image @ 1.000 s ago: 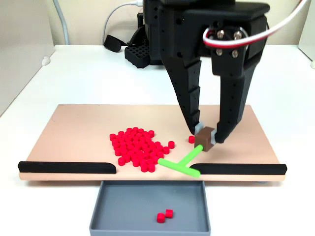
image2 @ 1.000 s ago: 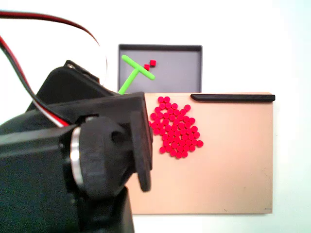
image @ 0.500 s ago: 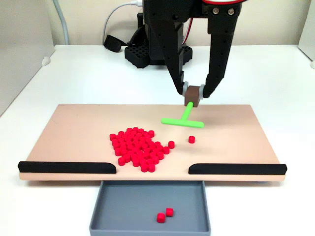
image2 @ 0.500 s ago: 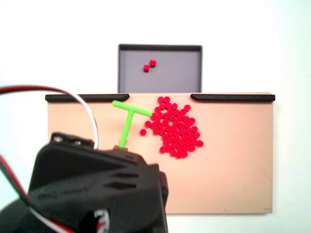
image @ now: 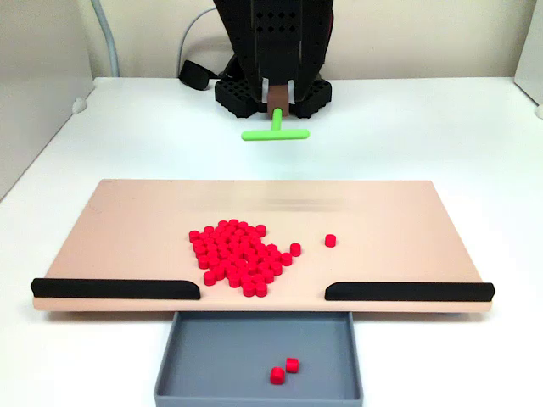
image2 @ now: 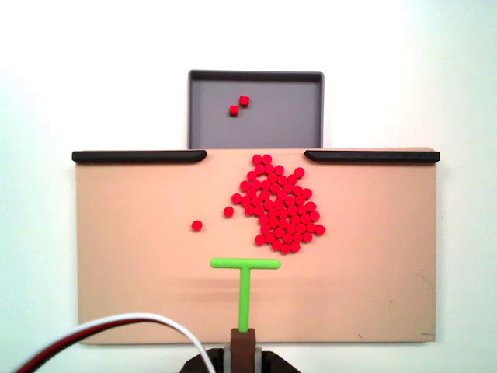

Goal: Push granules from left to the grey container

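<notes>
While our claw [image: 276, 108] clamps the green T-shaped stick [image: 276, 132] beyond the tan board's [image: 127, 220] far edge, we see the granules [image: 237, 257] clustered mid-board, two lying in the grey container [image: 212, 356] around its middle.

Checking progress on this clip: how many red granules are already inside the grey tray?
2. Both granules lie side by side in the grey tray, toward its middle. Nothing covers the tray floor.
</notes>
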`<state>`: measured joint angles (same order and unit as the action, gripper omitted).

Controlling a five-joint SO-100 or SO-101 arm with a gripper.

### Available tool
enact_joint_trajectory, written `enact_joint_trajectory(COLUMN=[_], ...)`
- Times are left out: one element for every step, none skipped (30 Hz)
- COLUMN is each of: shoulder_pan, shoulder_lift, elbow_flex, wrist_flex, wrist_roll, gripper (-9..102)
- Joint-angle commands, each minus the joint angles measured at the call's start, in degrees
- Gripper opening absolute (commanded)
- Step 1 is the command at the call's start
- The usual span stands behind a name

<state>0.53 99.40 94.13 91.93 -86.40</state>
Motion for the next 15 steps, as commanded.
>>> enact_joint_trajectory(shoulder_pan=[0.4,0.4,0.5,0.5,0.5,0.5,0.4,0.4,0.5,0.6,1.2,1.8,2.0,2.2,2.5], shoulder_lift=[2.5,2.8,3.1,3.3,3.4,3.3,3.2,2.7,2.2,1.6,1.4,1.1,1.1,1.1,1.5], elbow_flex=[-0.4,-0.4,-0.4,-0.4,-0.4,-0.4,-0.4,-0.4,-0.4,-0.4,-0.4,-0.4,-0.4,-0.4,-0.4], wrist_flex=[0.1,0.1,0.1,0.1,0.1,0.1,0.1,0.1,0.1,0.1,0.1,0.1,0.1,0.1,0.1], wrist_roll=[-1.2,-1.4,-1.5,-1.6,-1.6,-1.4,-1.4,-1.2,-1.0,-0.9,-1.3,-1.6,-2.7,-3.3,-3.3], gripper=[0,0,0,0,0,0,0,0,0,0,0,0,0,0,0])
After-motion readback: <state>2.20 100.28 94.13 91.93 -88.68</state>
